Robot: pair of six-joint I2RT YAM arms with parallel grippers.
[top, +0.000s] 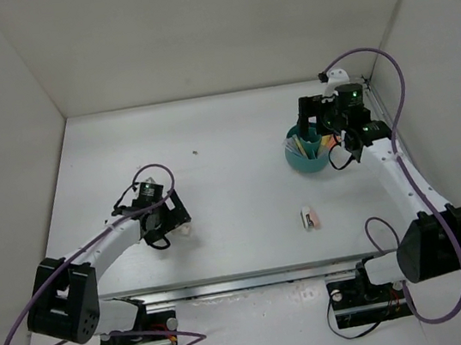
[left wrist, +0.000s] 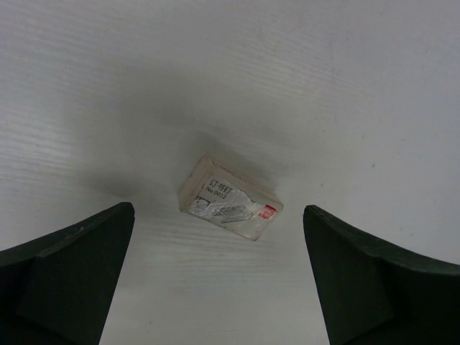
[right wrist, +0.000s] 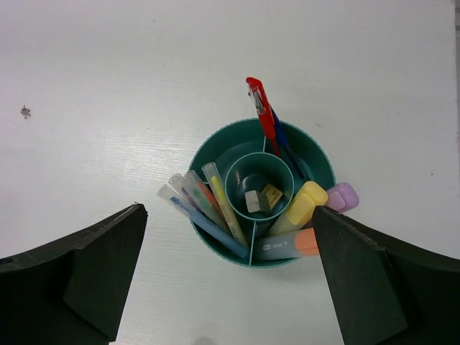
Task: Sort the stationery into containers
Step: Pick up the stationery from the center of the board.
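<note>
The round teal organiser [right wrist: 215, 154] stands at the far right of the table [top: 307, 163]. It holds a red pen [right wrist: 262, 118], a blue pen, thin markers [right wrist: 205, 205], yellow [right wrist: 302, 205], purple [right wrist: 343, 195] and orange [right wrist: 287, 244] highlighters, and small erasers [right wrist: 257, 200] in its centre cup. My right gripper [right wrist: 230, 287] is open and empty above it [top: 315, 128]. My left gripper [left wrist: 219, 287] is open and low over the table [top: 171, 220]. A small clear staple box [left wrist: 230, 199] lies just ahead of its jaws. A white and pink eraser [top: 309, 218] lies on the table.
White walls enclose the table on the left, back and right. A small dark speck [top: 195, 152] lies on the table towards the back. The arm bases stand at the near edge.
</note>
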